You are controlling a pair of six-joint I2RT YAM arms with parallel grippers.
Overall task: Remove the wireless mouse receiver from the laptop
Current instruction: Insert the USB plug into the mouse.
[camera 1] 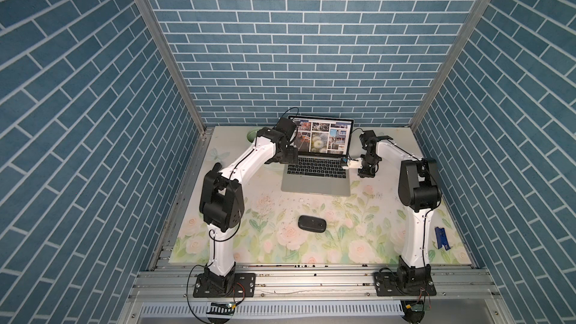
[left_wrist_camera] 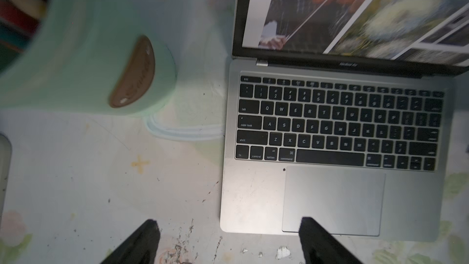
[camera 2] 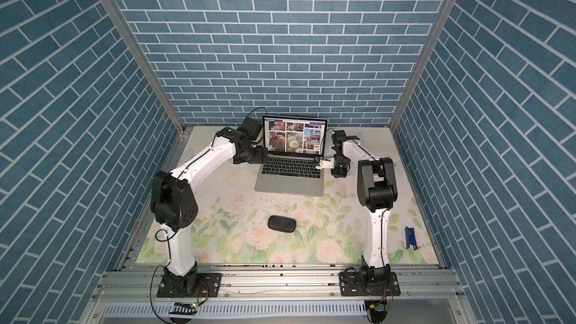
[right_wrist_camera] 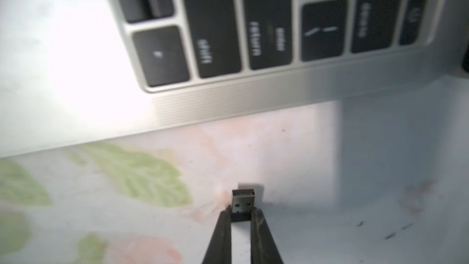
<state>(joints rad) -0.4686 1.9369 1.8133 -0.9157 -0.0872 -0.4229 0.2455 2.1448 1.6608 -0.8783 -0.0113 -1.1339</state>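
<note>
Over on the left side of the flowery table cover (camera 1: pixel 265 244) stands a pale green round cup (left_wrist_camera: pixel 88 59) with a brown patch on it. Near it hangs the left gripper (left_wrist_camera: pixel 229 224), its two black fingers spread wide with nothing between them. It hangs by the left edge of the slim silver-grey laptop (camera 1: pixel 314 187) with black keys. I guess it is there to steady the laptop against a tug, but it grips nothing. The laptop's lid is up and its screen is full of photos. In front of it, well apart, lies a flat black oval mouse (camera 1: pixel 312 223).

Just past the laptop's right edge, the right gripper (right_wrist_camera: pixel 242 214) has its thin black fingers pinching the tiny black wireless mouse receiver (right_wrist_camera: pixel 243 199). It holds the black end, so the shiny metal plug sticks out bare and points back at the laptop's side. The plug is clear of the laptop and low over the table, so the pulling-out part looks done. Far to the right lies a small blue plastic piece (camera 1: pixel 442 238), out of the way.
</note>
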